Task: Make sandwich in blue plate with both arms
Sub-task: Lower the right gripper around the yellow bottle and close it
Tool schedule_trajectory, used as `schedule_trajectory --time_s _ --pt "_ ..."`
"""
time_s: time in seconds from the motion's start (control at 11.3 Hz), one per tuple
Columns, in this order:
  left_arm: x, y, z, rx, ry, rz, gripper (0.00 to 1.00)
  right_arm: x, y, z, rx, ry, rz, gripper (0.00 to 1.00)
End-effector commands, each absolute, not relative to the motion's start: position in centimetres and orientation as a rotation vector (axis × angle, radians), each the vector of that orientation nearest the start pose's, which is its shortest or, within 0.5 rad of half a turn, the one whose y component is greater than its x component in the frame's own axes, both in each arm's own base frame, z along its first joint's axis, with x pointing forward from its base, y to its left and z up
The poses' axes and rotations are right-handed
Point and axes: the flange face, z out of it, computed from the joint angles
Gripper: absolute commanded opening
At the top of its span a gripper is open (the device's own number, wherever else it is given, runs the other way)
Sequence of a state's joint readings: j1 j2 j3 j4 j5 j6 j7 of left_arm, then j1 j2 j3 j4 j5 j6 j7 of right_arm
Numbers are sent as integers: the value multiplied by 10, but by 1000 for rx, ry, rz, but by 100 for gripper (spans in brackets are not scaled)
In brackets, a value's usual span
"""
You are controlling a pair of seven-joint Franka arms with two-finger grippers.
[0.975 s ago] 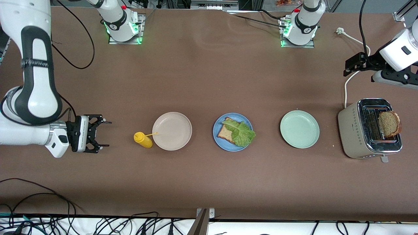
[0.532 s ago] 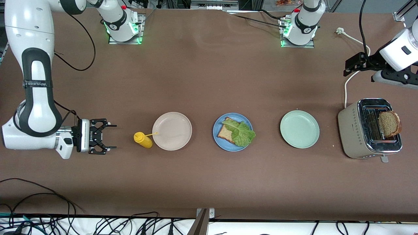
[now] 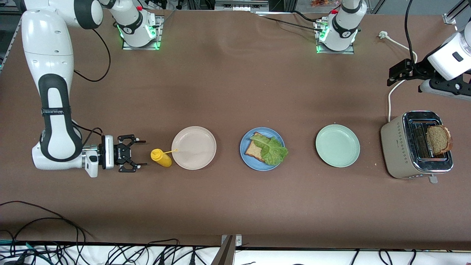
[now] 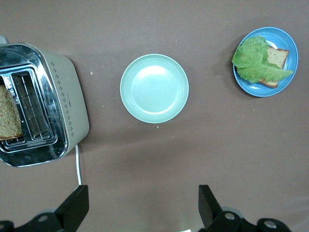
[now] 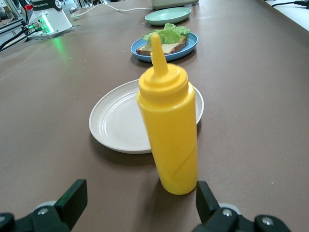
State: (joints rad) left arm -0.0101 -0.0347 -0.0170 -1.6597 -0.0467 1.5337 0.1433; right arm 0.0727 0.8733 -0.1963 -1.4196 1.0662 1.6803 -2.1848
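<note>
The right gripper (image 3: 141,157) is hovering low with its fingers spread apart, just beside the yellow bottle (image 3: 161,157) standing by the white plate (image 3: 194,148). The blue plate (image 3: 245,154), well apart from it, is carrying bread (image 3: 255,151) and lettuce (image 3: 272,149), while the left gripper (image 4: 142,205), fingers apart, is hanging over the table near the toaster (image 3: 399,141)

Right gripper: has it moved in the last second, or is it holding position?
Yes. The right gripper, open, has closed in on the yellow squeeze bottle standing beside the beige plate; the bottle hasn't shifted.
</note>
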Motion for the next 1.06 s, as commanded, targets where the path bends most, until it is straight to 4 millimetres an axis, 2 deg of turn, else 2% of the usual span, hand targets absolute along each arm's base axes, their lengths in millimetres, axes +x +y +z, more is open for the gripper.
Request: schedule_trajectory --time_s 0.0,0.18,0.35,0.44,0.71,0.97 --pt "532 -21 603 -3197 275 134 100 680 31 148 -1469 -1601 -765 100" --pt "532 -20 603 -3198 272 134 100 678 35 131 -1464 -1585 -785 100" --pt "532 -21 603 -3197 275 134 100 680 41 129 -1473 -1568 -814 100" --pt "532 -21 603 -3198 272 134 100 680 48 121 -1480 -1548 -828 100" --pt "532 -20 603 -3198 272 134 100 682 76 116 -1490 -1532 -866 100" --pt "532 -21 603 -3197 275 134 100 682 77 106 -1498 -1541 -885 100"
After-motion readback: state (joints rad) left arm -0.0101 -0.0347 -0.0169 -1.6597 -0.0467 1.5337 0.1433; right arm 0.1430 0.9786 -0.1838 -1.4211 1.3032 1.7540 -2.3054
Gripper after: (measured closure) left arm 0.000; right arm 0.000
